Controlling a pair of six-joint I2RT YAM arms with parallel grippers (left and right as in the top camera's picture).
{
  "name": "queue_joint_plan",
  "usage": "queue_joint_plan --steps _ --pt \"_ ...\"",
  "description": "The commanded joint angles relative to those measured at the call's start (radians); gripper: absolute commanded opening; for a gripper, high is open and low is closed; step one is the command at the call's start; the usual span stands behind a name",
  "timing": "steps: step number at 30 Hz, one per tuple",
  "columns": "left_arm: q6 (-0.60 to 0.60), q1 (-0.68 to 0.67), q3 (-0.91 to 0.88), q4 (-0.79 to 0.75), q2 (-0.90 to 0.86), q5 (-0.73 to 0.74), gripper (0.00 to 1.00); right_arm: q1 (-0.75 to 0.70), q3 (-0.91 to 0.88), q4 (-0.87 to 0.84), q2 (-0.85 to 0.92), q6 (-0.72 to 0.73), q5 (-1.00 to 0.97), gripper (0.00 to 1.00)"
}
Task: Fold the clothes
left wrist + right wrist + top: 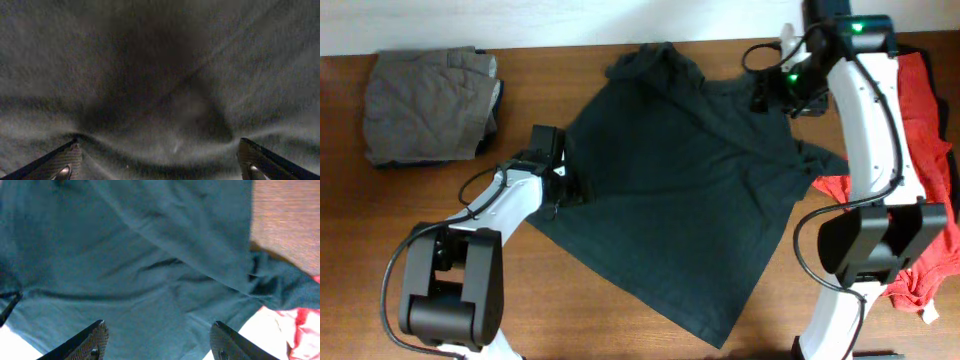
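Observation:
A large black T-shirt (pixel 680 190) lies spread and skewed across the middle of the table, plain side up, no lettering showing. My left gripper (pixel 572 187) is open and presses down on the shirt's left edge; its wrist view is filled with the dark cloth (pixel 160 75) between the spread fingers (pixel 160 160). My right gripper (pixel 782 92) is open above the shirt's upper right part near a sleeve; the cloth (pixel 125 260) lies below its fingers (pixel 157 340). Red garments (pixel 930 100) lie at the right edge, and show in the right wrist view (pixel 300 330).
A folded grey-brown garment pile (pixel 428 105) sits at the back left of the wooden table (pixel 440 240). The right arm's base stands in front of the red clothes at the front right.

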State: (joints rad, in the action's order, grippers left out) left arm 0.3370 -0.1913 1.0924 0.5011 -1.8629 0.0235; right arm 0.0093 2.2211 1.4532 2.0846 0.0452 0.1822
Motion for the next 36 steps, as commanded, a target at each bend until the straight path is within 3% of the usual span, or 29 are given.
queue_joint_plan --steps 1,12,13,16,21,26,30,33,36 --pt "0.033 0.002 -0.016 -0.035 -0.108 0.022 0.99 0.045 0.000 -0.013 0.003 -0.011 -0.003 0.70" --pt "0.033 0.002 -0.016 -0.139 -0.234 0.012 0.95 0.064 0.000 -0.011 0.003 -0.012 -0.010 0.70" --pt "0.033 0.003 -0.016 -0.149 -0.249 0.001 0.81 0.064 0.000 -0.010 0.003 -0.012 -0.010 0.70" --pt "0.033 0.010 -0.016 -0.149 -0.265 -0.027 0.56 0.064 0.000 -0.010 0.003 -0.012 -0.010 0.70" --pt "0.033 0.071 -0.016 -0.169 -0.269 -0.126 0.39 0.064 0.000 -0.010 0.003 -0.013 -0.010 0.70" --pt "0.032 0.161 -0.016 -0.344 -0.269 -0.263 0.39 0.064 0.000 -0.013 0.003 -0.012 -0.010 0.70" --pt "0.032 0.227 -0.016 -0.551 -0.269 -0.282 0.41 0.064 0.000 -0.009 0.003 -0.012 -0.010 0.70" --pt "0.026 0.260 -0.011 -0.642 -0.269 -0.244 0.57 0.064 0.000 0.003 0.003 -0.012 -0.010 0.70" --pt "-0.038 0.264 0.011 -0.633 -0.267 -0.119 0.70 0.069 0.000 0.010 0.003 -0.013 -0.010 0.70"
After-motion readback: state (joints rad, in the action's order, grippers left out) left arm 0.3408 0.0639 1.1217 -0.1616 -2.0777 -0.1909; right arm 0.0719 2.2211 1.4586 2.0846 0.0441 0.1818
